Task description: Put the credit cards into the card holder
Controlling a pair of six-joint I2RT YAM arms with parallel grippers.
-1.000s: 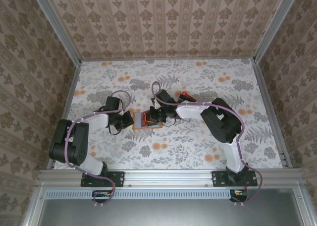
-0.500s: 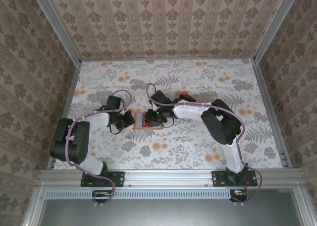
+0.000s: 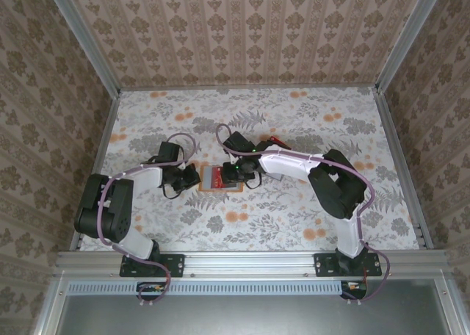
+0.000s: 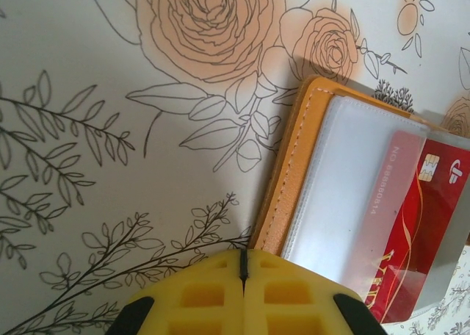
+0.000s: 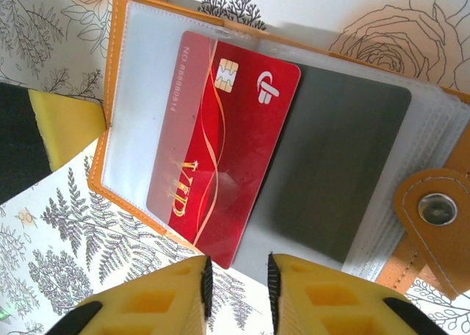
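In the one open card holder (image 5: 110, 70) one red credit card (image 5: 220, 159) sits; my right hand (image 5: 236, 276) stands narrowly parted, empty, my left hand (image 4: 242, 276) pressed closed

The table (image 3: 308, 217) is covered in a pale print of grey leaves and orange roses. The orange holder (image 4: 290, 181) lies open and flat on it, clear sleeves facing up. It sits just ahead of the right claw (image 5: 239, 266), and one orange edge reaches right up to the tips of the left claw (image 4: 243, 256), so it lies between the two. Red and dark cards (image 3: 276, 141) lie on the print farther out and to the right of the right claw, apart from the holder.
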